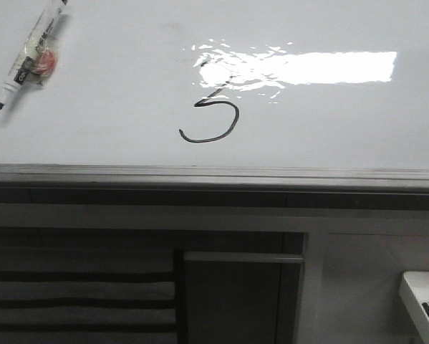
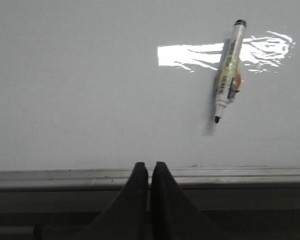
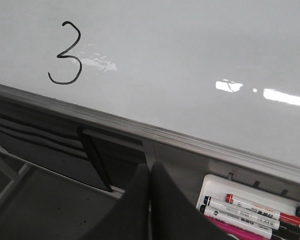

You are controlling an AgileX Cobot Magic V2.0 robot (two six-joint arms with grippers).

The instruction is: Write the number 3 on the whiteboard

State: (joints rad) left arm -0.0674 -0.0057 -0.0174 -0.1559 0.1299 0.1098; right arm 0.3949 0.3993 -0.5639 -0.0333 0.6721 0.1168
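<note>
Front view: the black number 3 point(image 1: 210, 117) sits mid-frame on the whiteboard point(image 1: 99, 136), just under the bright glare, its top lost in the shine, with the grey rail point(image 1: 214, 175) below. A marker point(image 1: 29, 54) shows upper left, tip pointing down-left. Left tool point(image 2: 150, 172) has its fingers pressed together, holding nothing. Right tool point(image 3: 150, 172) is likewise together and empty, beside a white tray point(image 3: 210, 187) of markers point(image 3: 250, 212) at lower right.

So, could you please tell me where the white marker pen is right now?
In the front view, the white marker pen sits tilted at the upper left of the glossy whiteboard, well left of the black handwritten 3.
</note>
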